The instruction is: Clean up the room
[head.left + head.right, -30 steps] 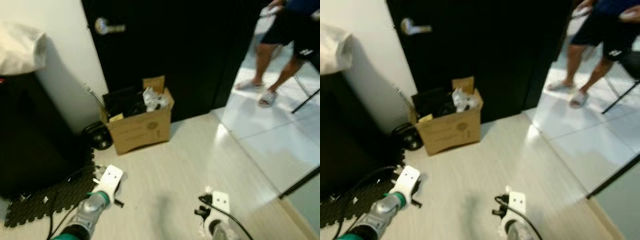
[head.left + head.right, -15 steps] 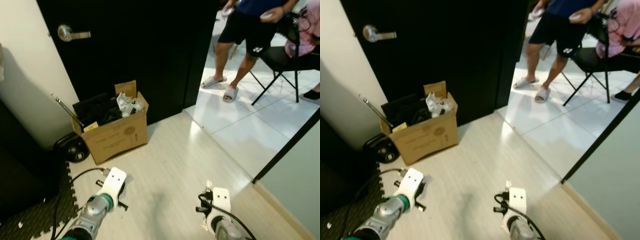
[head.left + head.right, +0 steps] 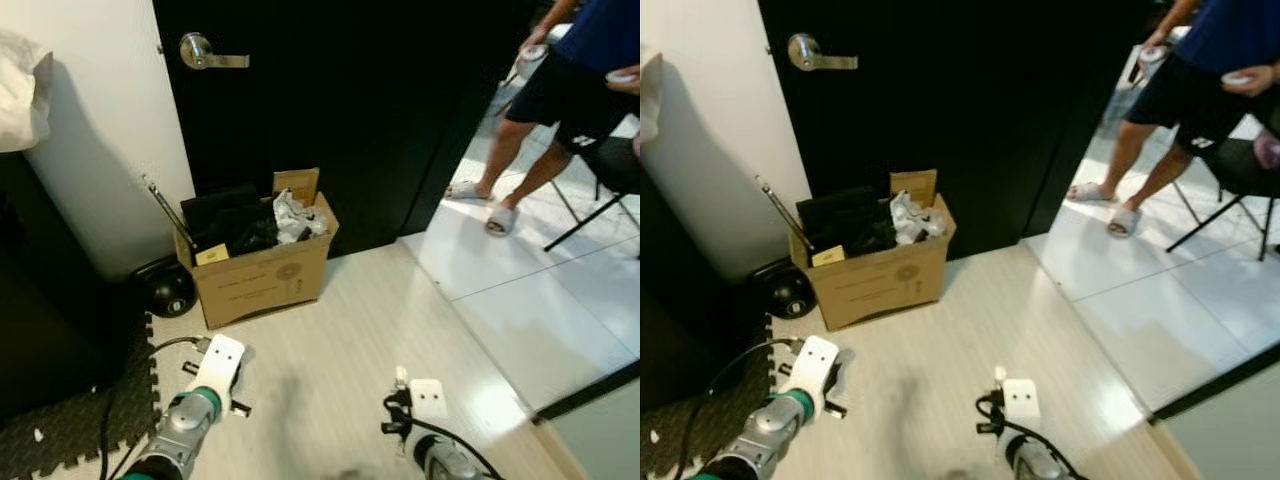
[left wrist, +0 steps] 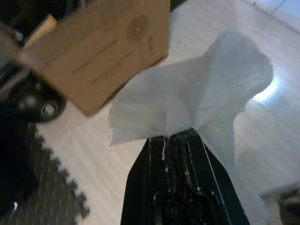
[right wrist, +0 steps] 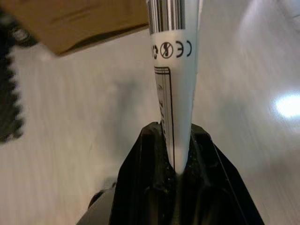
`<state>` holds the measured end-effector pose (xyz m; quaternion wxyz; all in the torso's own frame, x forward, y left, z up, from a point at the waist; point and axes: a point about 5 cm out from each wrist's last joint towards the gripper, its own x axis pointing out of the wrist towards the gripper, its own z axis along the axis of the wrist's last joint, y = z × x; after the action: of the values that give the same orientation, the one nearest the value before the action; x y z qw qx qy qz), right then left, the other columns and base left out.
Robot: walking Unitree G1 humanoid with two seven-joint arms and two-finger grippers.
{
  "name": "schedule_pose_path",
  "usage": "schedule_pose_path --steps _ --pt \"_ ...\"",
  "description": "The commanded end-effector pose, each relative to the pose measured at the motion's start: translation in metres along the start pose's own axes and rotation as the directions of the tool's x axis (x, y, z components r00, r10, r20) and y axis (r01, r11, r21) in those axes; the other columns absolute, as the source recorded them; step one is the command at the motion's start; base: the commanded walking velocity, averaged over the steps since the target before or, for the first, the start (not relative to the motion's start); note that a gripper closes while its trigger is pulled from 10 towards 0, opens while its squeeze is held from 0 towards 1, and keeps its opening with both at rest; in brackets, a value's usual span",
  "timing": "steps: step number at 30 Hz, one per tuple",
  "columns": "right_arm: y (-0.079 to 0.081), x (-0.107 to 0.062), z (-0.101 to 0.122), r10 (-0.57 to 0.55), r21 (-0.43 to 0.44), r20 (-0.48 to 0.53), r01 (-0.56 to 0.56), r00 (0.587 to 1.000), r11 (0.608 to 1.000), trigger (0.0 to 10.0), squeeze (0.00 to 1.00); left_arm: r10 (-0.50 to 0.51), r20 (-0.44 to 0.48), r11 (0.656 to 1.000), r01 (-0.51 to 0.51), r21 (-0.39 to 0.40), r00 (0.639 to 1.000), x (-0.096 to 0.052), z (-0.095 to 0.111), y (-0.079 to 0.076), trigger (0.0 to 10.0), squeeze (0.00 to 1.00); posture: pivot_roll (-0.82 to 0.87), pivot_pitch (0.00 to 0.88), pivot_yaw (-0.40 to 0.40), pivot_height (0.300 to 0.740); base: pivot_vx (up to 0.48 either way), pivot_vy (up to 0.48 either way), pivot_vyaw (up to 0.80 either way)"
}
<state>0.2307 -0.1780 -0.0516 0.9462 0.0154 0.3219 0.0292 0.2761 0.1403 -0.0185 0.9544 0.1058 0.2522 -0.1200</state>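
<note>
Left pincer (image 4: 171,140): clamped on a crumpled white tissue (image 4: 197,98).
Right pincer (image 5: 176,150): clamped on a flattened white tube (image 5: 174,84) printed with a barcode and CE mark.
Cardboard box (image 3: 262,275): on the floor ahead of both pincers, round stamp on its front.

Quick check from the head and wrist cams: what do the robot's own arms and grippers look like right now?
Left arm: silver metal with a teal-green band, white wrist block with two dark dots, a black cable looping beside it. Right arm: silver, with the same white block and a black cable. Left gripper and right gripper: long black fingers.
</note>
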Motion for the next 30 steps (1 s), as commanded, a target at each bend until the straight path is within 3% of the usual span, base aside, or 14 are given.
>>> schedule_pose_path --steps 1,19,30 --pt "-0.002 -0.001 -0.002 -0.002 -0.006 -0.011 0.002 1.0 1.0 10.0 0.0 -0.005 -0.004 1.0 0.005 0.004 1.0 -0.001 -0.002 -0.002 10.0 0.0 -0.04 0.0 0.015 0.74 0.48 0.0 0.0" --pt "-0.017 -0.004 -0.002 -0.034 -0.018 -0.021 0.034 0.999 0.999 10.0 0.0 -0.025 0.001 1.0 0.025 0.009 1.0 0.001 0.0 -0.012 10.0 0.0 -0.05 0.0 0.001 0.74 0.48 0.0 0.0" --pt "-0.017 -0.004 -0.003 -0.039 -0.012 -0.025 0.039 0.999 0.999 10.0 0.0 -0.03 0.002 0.999 0.03 0.012 1.0 0.002 0.001 -0.013 10.0 0.0 -0.06 0.0 0.004 0.74 0.48 0.0 0.0"
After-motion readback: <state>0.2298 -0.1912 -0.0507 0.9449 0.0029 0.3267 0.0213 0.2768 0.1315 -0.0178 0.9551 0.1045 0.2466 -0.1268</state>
